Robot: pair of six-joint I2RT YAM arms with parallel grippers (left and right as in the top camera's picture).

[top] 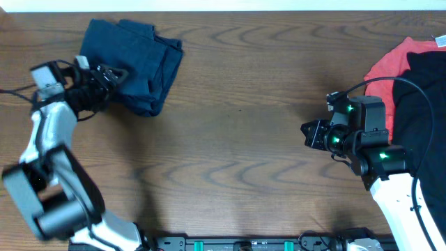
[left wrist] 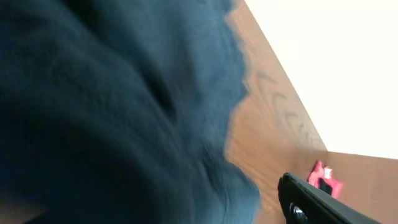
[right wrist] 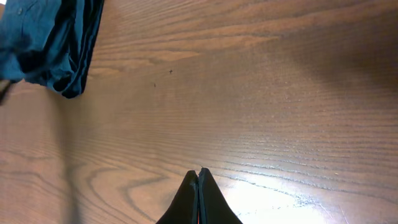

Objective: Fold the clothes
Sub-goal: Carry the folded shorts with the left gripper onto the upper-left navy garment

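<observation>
**A:** On the brown wood-grain table [top: 237, 146], white wall [top: 279, 4] behind, navy shorts [top: 136, 56] lay far-left, with red cloth [top: 387, 66] and black cloth [top: 426, 104] far-right.

**B:** Only the right wrist cam showed the right gripper [right wrist: 198, 177] pinched shut, empty. The left gripper [top: 118, 74] sat at the shorts' edge, and its spread was wide.

No text, brand, number or sign can be read in any of the three views. The one possible label is a small white tag [top: 440, 40] on the coral-red fabric garment [top: 383, 66] at the right edge of the tabletop [top: 244, 139]. It is too small to make out.
</observation>
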